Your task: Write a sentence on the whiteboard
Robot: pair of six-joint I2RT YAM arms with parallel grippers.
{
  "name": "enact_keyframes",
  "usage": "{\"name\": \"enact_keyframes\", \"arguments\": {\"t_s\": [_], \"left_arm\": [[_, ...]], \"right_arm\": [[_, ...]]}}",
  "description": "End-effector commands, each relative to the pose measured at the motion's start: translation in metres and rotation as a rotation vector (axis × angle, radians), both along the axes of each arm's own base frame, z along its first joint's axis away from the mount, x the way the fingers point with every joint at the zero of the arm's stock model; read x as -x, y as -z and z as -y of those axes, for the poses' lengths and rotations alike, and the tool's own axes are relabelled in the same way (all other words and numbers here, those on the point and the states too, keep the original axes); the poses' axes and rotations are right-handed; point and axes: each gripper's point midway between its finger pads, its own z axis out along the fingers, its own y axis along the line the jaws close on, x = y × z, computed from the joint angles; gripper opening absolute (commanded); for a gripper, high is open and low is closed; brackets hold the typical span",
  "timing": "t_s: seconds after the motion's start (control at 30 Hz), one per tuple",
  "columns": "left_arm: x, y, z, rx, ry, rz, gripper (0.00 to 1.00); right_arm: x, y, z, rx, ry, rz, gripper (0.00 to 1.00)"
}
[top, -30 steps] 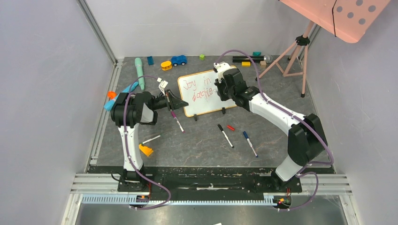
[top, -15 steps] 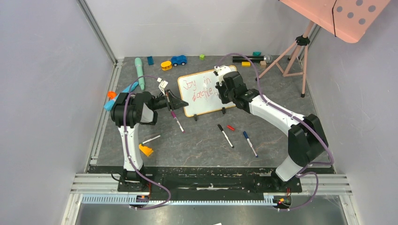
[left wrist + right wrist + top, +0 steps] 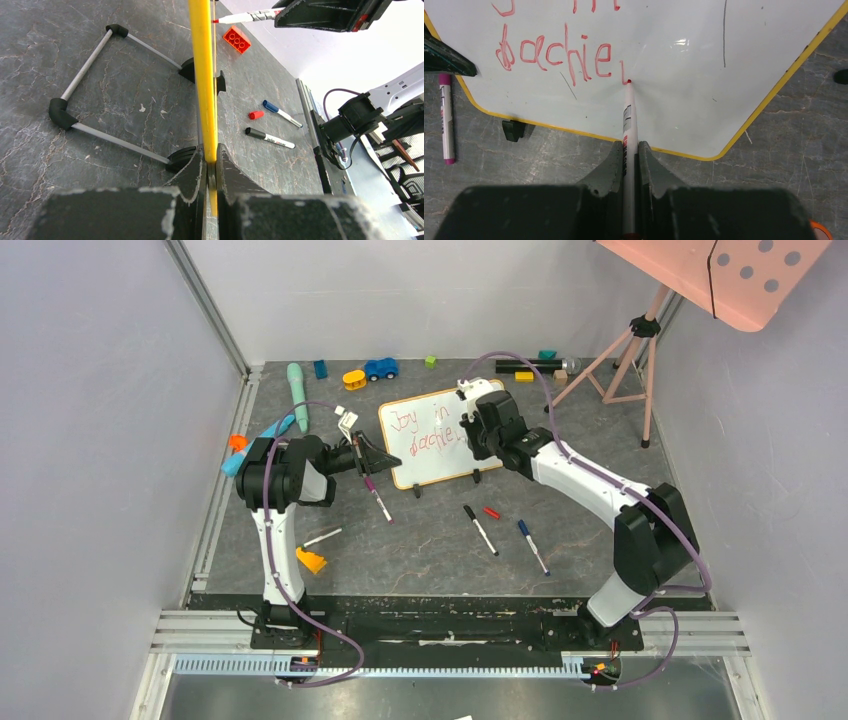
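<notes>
One whiteboard, standing on grey stone-look table; sentence in two red lines; four loose markers, including purple, black, blue. Your left gripper pinches the thin yellow frame; right gripper clamps a red marker — tip touching the glossy white face after "achie".

We are seeing a small rectangular whiteboard showing a glossy white face inside a thin yellow-orange frame, with red handwritten marker words running across it in two lines. A white-barrelled pen with a red tip is showing against that white. The stone-look tabletop is showing dark grey with pale veining, and a pink metal panel is carrying grey dots.
</notes>
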Motion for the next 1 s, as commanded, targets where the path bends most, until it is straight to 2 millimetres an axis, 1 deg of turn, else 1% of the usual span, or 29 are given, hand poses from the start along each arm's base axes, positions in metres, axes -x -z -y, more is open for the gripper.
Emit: {"name": "enact_keyframes", "arguments": {"t_s": [0.0, 0.4, 0.57, 0.7, 0.8, 0.97], "left_arm": [[0.024, 0.019, 0.006, -0.03, 0.115, 0.06, 0.02], [0.025, 0.02, 0.007, -0.03, 0.116, 0.056, 0.02], [0.025, 0.02, 0.007, -0.03, 0.116, 0.057, 0.02], [0.025, 0.019, 0.007, -0.03, 0.116, 0.059, 0.02], [0.024, 0.019, 0.006, -0.03, 0.114, 0.058, 0.02], [0.025, 0.019, 0.007, -0.03, 0.116, 0.058, 0.02]], "right_arm": [[-0.026, -0.028, 0.005, -0.006, 0.051, 0.088, 0.0], [-0.03, -0.037, 0.003, -0.02, 0.048, 0.102, 0.0], [-0.022, -0.041, 0.004, -0.036, 0.034, 0.101, 0.0], [-0.013, -0.05, 0.007, -0.071, 0.021, 0.137, 0.0], [-0.008, -0.052, 0.01, -0.077, 0.021, 0.15, 0.0], [-0.005, -0.045, 0.013, -0.064, 0.026, 0.139, 0.0]]}}
